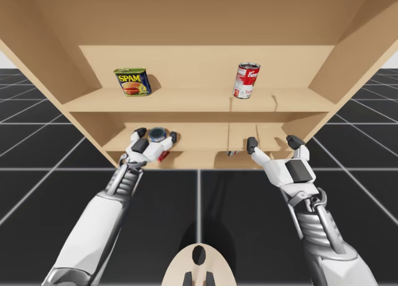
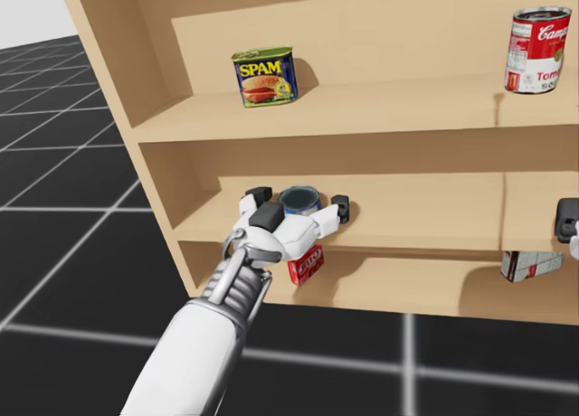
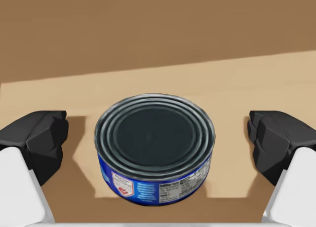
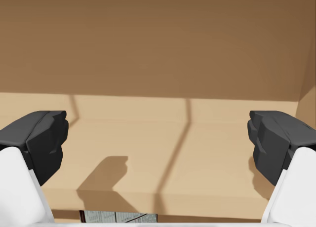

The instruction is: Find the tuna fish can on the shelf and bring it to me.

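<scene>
Fingers (image 1: 140, 132) of your left gripper (image 1: 157, 137) stand spread on either side of the tuna can (image 1: 157, 134) in the high view. The can is low, flat and round with a dark ringed lid. It stands upright on the middle board (image 1: 205, 137) of the shelf (image 1: 43, 68), near that board's front edge. Your right gripper (image 1: 272, 143) is at 3 o'clock from the can, also spread and holding nothing, at the same front edge. On the upper board (image 1: 186, 101), a rectangular blue-and-yellow tin (image 1: 132, 82) stands at 11 o'clock from the can and a red-and-white can (image 1: 247, 81) at 2 o'clock.

In the head view you see the tuna can (image 2: 298, 199) with a blue side wall under its lid, framed by the left gripper (image 2: 298, 203). The middle board (image 2: 425, 208) runs on toward 3 o'clock. On the lower board (image 2: 407, 294), a red box (image 2: 306, 264) stands at 6 o'clock from the can and a grey-white box (image 2: 531, 265) at 4 o'clock.

In the left wrist view the tuna can (image 3: 155, 148) sits between the fingers (image 3: 34, 138). Its blue label carries a white patch. A strip of board shows between the can and each finger, so neither touches it. The shelf's back wall stands well behind the can.

In the right wrist view your right gripper (image 4: 158, 138) is wide open over the middle board (image 4: 197, 153). The grey-white box (image 4: 118, 217) peeks out beneath the board's front edge.
</scene>
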### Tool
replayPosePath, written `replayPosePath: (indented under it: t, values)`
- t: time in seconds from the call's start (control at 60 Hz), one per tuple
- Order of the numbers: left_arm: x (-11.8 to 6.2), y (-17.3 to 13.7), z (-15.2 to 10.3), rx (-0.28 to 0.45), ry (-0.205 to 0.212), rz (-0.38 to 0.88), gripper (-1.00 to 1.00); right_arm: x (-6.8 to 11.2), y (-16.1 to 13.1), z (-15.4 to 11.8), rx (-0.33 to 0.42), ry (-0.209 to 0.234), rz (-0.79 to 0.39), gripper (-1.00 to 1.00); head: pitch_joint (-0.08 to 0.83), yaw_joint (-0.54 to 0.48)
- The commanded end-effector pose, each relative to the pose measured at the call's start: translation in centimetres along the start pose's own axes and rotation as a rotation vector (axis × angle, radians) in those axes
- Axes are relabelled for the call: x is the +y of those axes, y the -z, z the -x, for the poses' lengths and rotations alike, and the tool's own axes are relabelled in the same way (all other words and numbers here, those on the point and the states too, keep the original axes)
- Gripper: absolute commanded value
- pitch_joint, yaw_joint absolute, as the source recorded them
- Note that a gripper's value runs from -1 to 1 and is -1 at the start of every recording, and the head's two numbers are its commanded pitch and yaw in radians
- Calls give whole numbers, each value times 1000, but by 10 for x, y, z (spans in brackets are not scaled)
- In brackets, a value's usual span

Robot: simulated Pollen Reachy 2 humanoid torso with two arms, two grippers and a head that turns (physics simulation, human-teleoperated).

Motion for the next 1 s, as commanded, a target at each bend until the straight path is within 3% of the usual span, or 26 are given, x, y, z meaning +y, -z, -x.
replayPosePath:
  t: [0.017, 0.117, 0.25, 0.283, 0.317, 0.333, 0.517, 0.717, 1.0]
  values:
    - [-7, 15, 16, 39, -53, 15, -1000, 2, 0, 2, 3, 7, 3, -1000, 440, 276]
    - [-5, 19, 21, 50, -80, 30, -1000, 2, 0, 2, 4, 8, 4, -1000, 440, 275]
    - [-4, 22, 24, 43, -75, 47, -1000, 1, 0, 2, 3, 9, 3, -1000, 438, 274]
    - [-5, 22, 25, 43, -74, 43, -706, 1, 0, 2, 3, 8, 3, -1000, 437, 274]
    - [-5, 22, 26, 46, -75, 45, 468, 1, 0, 2, 3, 8, 3, -1000, 438, 274]
    - [-6, 20, 26, 46, -78, 49, 956, 1, 0, 2, 4, 9, 4, -1000, 440, 272]
    - [-12, 11, 18, 23, -82, 64, 1000, 1, 1, 2, 4, 10, 6, -1000, 443, 272]
    - [-17, -9, -6, -65, -61, 80, 1000, 1, 1, 2, 4, 13, 9, -1000, 439, 273]
    - [-27, -71, -42, -206, -6, 107, 1000, 1, 2, 2, 6, 25, 4, -1000, 433, 274]
